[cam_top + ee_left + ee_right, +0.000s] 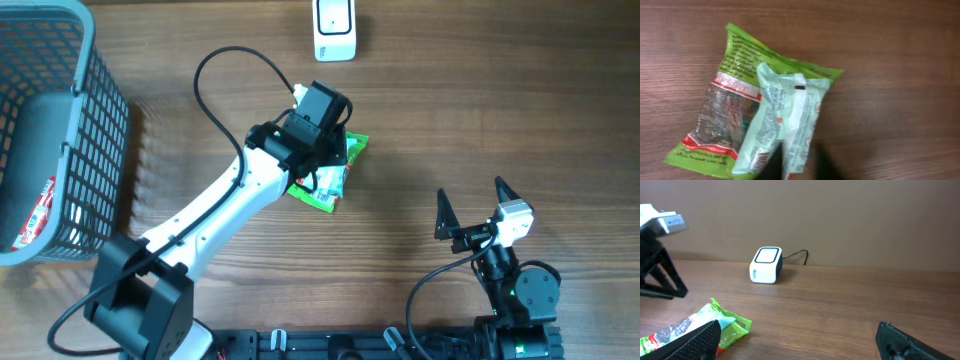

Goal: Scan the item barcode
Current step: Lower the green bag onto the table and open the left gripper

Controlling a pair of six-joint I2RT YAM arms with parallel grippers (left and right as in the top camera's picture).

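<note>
**Pale packet** point(785, 125) lying directly under the left gripper point(322, 160), resting across a green packet point(730, 100) on the table point(500, 100). Its long axis is running almost straight out from the fingertips, leaning slightly to one side, and its near short end is sitting well below the jaws.

**Left gripper** is clenching. In the wrist view the dark fingers are hanging above that near end, not touching it. A striped patch beside the fingers may be the barcode, but it is too small to confirm.

**Scanner** point(335, 30) is standing beyond the left gripper, on the side away from the arm's base and well apart from the packets, its pale panel facing up. On this evidence the coming move is calling for the left jaws to open again.

**Right gripper** point(470, 190) is hanging released, jaws wide, well off to the left gripper's right and nearer the base, so the left arm is the nearer one.

**Basket** point(95, 150) is sitting well to the left gripper's left.
</note>
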